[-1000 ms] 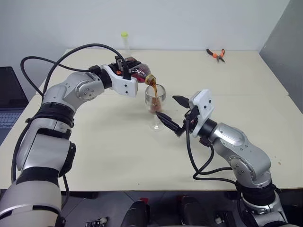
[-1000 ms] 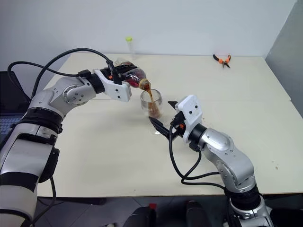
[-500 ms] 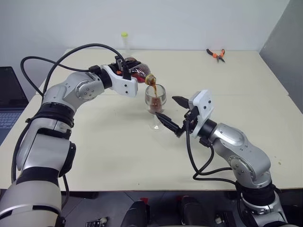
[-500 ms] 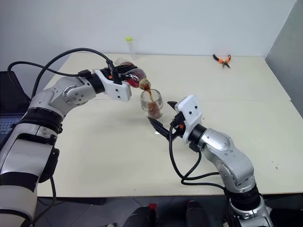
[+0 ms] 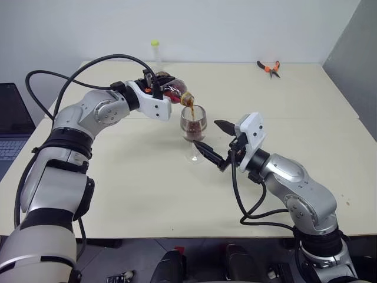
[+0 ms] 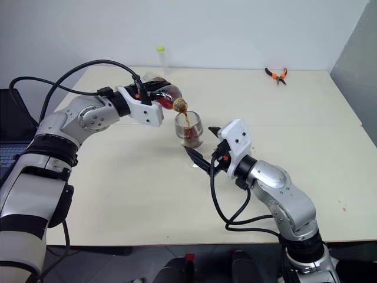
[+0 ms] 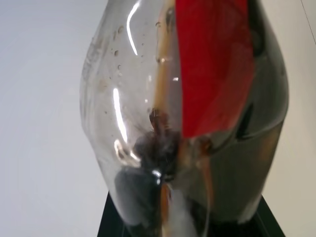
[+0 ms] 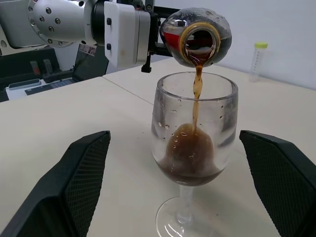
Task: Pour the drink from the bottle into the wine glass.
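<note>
My left gripper [image 5: 158,88] is shut on the bottle [image 5: 174,92], holding it tipped with its open mouth over the wine glass [image 5: 193,127]. A thin brown stream of the drink [image 8: 196,94] falls from the mouth into the bowl, where dark liquid [image 8: 190,153] pools at the bottom. The bottle's red label [image 7: 212,64] faces the left wrist camera. The glass stands upright on the table [image 5: 147,188]. My right gripper [image 5: 207,133] is open, level with the glass. Its fingers [image 8: 81,182] stand on either side of the glass, with gaps on both sides.
A tall thin clear tube with a yellow-green cap [image 5: 155,52] stands at the table's far edge behind the bottle. Orange-handled pliers [image 5: 268,67] lie at the far right. A laptop [image 5: 12,124] sits beyond the table's left edge.
The dark liquid in the glass has risen a little as the stream keeps falling. Both arms have held still.
</note>
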You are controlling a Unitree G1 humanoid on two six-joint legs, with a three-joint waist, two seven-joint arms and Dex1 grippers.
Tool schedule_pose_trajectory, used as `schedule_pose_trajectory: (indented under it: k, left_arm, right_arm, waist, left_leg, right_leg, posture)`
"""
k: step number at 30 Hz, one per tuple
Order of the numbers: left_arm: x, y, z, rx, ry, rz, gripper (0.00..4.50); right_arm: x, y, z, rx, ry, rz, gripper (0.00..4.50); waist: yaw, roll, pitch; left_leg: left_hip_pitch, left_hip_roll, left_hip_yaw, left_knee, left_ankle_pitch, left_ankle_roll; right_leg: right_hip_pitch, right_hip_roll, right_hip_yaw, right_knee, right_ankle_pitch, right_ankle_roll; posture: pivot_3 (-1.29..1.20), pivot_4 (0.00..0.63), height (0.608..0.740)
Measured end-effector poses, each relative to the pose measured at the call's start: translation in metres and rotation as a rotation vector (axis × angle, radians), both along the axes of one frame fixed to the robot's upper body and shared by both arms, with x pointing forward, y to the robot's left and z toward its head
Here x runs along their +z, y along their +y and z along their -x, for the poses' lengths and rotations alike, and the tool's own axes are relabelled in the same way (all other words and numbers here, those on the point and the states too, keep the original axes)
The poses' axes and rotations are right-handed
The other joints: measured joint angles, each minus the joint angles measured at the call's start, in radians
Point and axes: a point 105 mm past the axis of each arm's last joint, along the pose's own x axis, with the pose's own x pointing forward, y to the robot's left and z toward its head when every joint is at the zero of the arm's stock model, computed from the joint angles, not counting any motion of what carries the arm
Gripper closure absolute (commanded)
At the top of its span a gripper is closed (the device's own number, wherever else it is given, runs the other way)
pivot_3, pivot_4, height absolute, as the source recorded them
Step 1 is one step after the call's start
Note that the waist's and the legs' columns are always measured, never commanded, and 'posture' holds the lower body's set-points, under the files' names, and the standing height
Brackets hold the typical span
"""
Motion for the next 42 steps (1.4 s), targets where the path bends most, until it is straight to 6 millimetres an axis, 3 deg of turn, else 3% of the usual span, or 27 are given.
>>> schedule_pose_trajectory:
  k: [42]
  left_arm:
    - [0.0009,-0.0006,0.0005,-0.005,-0.014,0.002,3.76]
  right_arm:
    - [0.0001,0.0001,0.0010,0.002,0.000,-0.003,0.00]
  waist:
    - [-0.001,0.000,0.000]
  left_leg:
    - [0.000,0.000,0.000,0.000,0.000,0.000]
  right_leg:
    - [0.000,0.000,0.000,0.000,0.000,0.000]
  posture:
    - [0.00,0.150,0.740]
